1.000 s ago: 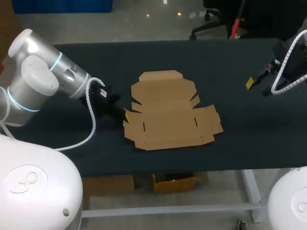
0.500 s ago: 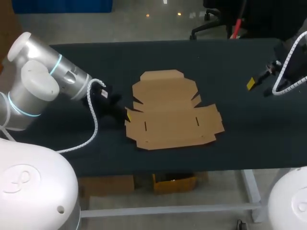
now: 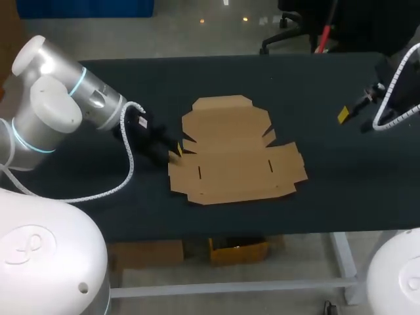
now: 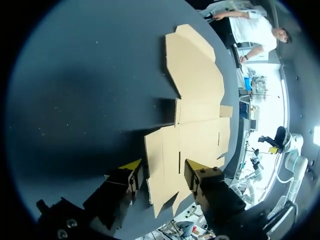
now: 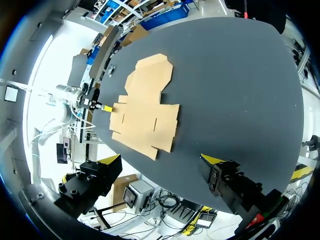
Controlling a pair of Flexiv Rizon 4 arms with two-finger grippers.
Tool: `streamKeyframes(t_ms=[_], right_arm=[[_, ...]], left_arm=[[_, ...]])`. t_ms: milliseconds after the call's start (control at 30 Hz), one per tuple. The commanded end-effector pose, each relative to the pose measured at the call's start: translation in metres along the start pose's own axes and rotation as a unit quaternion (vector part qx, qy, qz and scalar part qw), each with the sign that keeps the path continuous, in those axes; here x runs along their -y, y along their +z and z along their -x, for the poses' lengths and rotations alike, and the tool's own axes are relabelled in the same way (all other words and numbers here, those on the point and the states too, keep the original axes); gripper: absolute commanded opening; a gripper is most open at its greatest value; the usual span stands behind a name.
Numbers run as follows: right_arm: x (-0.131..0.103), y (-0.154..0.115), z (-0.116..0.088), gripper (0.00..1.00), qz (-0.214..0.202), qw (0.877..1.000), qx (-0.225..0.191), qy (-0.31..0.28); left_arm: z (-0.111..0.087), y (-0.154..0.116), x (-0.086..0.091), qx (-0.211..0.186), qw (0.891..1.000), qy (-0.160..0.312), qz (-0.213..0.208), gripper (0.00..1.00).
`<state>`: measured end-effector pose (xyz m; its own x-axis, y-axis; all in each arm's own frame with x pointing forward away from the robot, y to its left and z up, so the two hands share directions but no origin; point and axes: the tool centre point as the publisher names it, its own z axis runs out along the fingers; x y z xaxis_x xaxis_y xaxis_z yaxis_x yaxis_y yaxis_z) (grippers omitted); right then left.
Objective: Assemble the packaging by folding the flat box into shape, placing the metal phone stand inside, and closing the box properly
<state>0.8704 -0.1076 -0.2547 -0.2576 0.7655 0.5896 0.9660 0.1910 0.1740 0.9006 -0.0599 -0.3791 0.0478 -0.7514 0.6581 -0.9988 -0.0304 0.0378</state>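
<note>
flat box (image 3: 233,154), right arm (image 3: 396,92) mostly cropped

Flat box (image 3: 233,154) on table (image 3: 328,190); left hand (image 3: 174,148) at box's left edge; right hand (image 3: 343,113) far right.

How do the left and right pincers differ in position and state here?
The left pincer is at the flat box's left flap; the right pincer is far off near the table's right end. The flap lies between the left pincer's fingers; only bare table between the right's. Both are open.
</note>
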Motion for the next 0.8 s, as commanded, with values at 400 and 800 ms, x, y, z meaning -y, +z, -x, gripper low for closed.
streamKeyframes(t_ms=[400,800], right_arm=[[-0.003,0.000,-0.001,1.00,-0.002,1.000,-0.002,0.001],[-0.006,0.010,0.012,1.00,-0.022,1.000,-0.009,-0.004]], left_arm=[[0.010,-0.033,0.006,0.017,0.999,0.035,-0.028,1.00],[-0.002,-0.053,-0.012,0.011,0.996,0.084,-0.024,1.00]])
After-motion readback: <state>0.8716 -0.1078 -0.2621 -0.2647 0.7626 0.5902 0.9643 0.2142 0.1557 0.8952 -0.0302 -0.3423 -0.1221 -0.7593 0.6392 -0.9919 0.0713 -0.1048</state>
